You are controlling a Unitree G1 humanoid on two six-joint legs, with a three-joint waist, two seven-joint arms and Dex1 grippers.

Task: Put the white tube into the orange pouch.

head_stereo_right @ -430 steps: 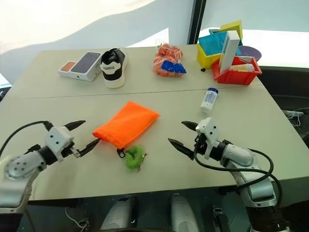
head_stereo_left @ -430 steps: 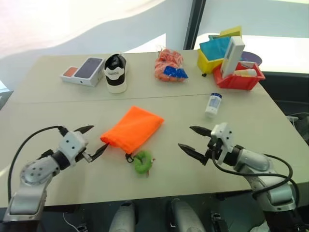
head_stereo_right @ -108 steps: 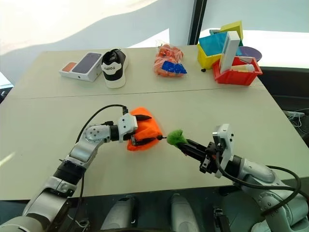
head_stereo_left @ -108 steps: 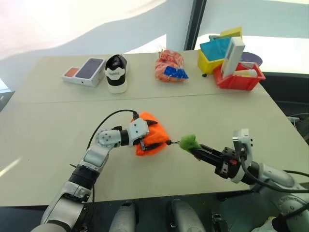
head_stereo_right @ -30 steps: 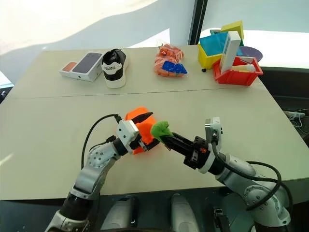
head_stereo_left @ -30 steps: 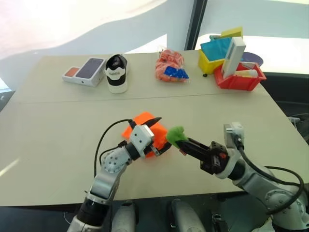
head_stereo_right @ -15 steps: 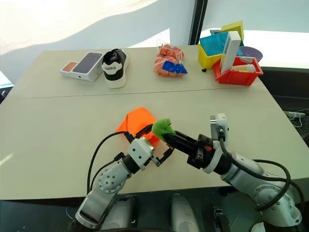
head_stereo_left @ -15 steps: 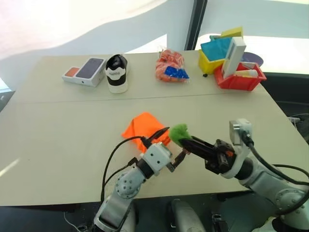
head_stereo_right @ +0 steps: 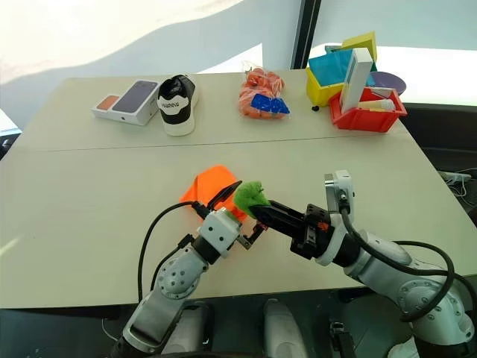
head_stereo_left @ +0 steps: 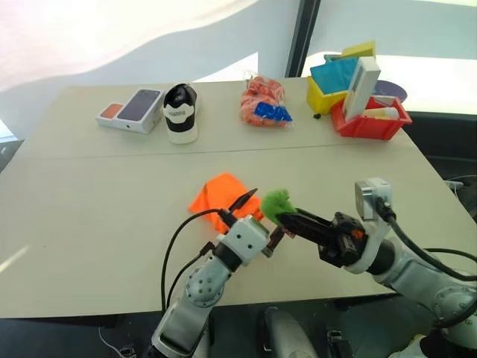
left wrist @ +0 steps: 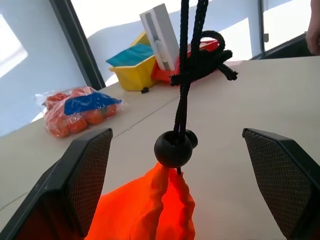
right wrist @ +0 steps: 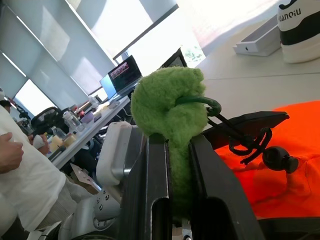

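The right gripper (head_stereo_right: 262,206) pinches the green ring (head_stereo_right: 250,195) beside the orange pouch (head_stereo_right: 209,185), left gripper (head_stereo_right: 240,210) spread wide.

The one legible marking is black lettering on the white heel of the black-and-white shoe (right wrist: 301,30), of which "UANQIU" shows in the right wrist view, while the print on the mesh bag's blue label (head_stereo_left: 272,112) is too small to read.

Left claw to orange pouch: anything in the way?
Nothing foreign. The open left claw straddles the black cord and toggle bead, just above the orange pouch at its gathered neck. The right claw is shut on the green ring.
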